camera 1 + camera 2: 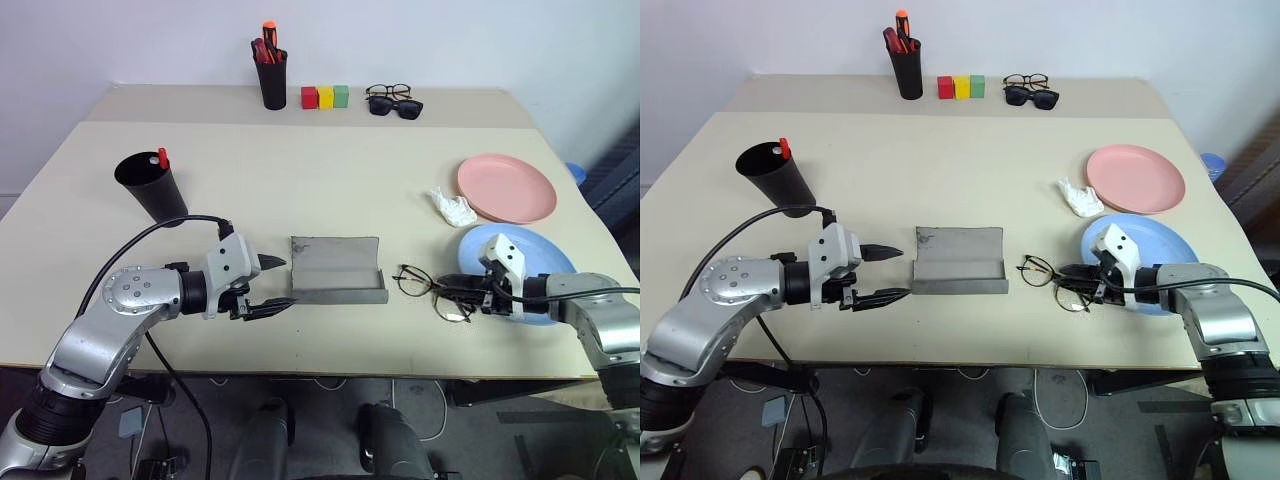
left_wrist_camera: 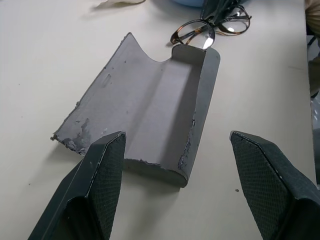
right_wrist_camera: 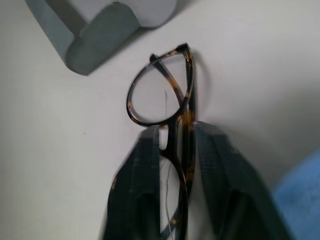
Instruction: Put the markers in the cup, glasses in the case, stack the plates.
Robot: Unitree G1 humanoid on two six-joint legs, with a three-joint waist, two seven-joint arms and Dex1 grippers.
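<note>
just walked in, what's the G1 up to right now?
The right pincer has its fingers around the bridge of the glasses, which lie on the table beside the open grey case. The left pincer sits open at the case's other end. One red-capped marker stands in the cup. The pink plate and blue plate aren't stacked yet.

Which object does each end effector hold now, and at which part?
Right end effector straddles the glasses at the bridge; a firm hold cannot be told. Left end effector holds nothing.
</note>
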